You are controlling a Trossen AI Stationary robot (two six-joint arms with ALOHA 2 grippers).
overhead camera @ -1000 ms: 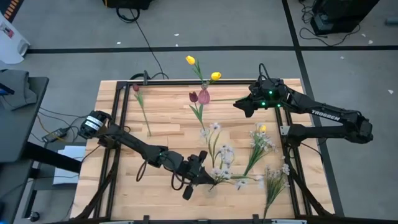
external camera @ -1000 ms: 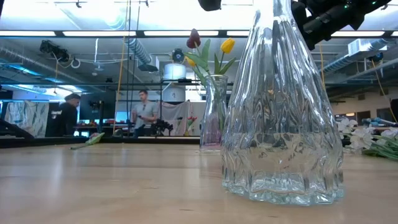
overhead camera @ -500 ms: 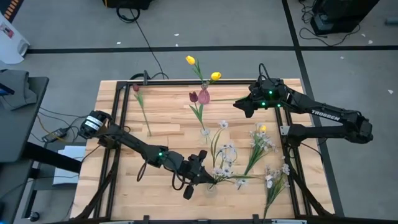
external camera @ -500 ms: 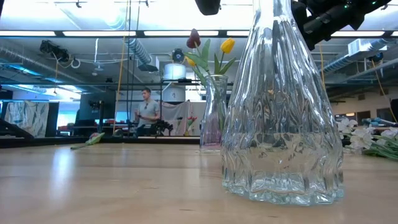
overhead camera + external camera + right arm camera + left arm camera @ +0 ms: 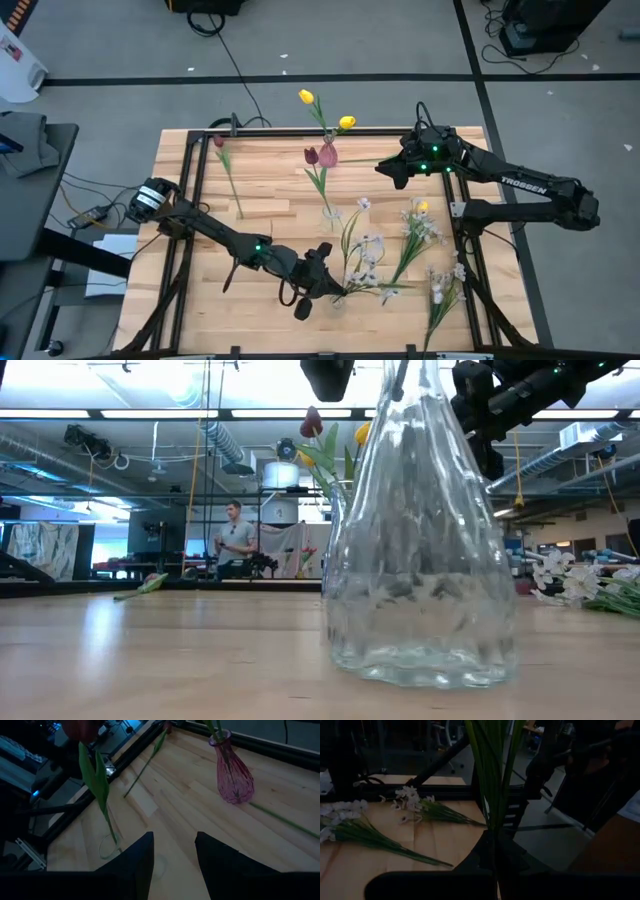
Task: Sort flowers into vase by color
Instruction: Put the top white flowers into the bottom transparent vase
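My left gripper [image 5: 335,291] is shut on a spray of small white blossoms [image 5: 362,248] above a clear ribbed vase [image 5: 420,550] at the table's near edge. The vase stands upright, and a green stem [image 5: 400,374] shows at its neck. A pink vase [image 5: 328,155] at the far side holds two yellow tulips [image 5: 306,97]. A small clear vase [image 5: 328,212] holds a maroon tulip [image 5: 311,155]. My right gripper [image 5: 384,169] hovers open beside the pink vase [image 5: 232,776], with nothing between its fingers [image 5: 172,855]. My left gripper pinches the spray's bundled green stems [image 5: 492,827] low down, between its two fingers. The fingers come nearly level from the table's left and lie across the stems. The spray rises from the hold, its blossoms [image 5: 365,204] leaning toward the far side. Its lower end is hidden by the gripper.
More white sprays [image 5: 415,235] [image 5: 440,290] lie on the table's right, one beside a yellow bloom [image 5: 422,207]. A maroon tulip [image 5: 228,175] lies at the far left. A loose stem [image 5: 280,817] lies near the pink vase. A black frame [image 5: 190,200] rims the table. A person [image 5: 235,540] stands in the room beyond.
My left gripper has tipped a little at the wrist, staying in place. The spray's top has swung toward the table's right. The clear vase at the near edge has shifted toward the table's left.
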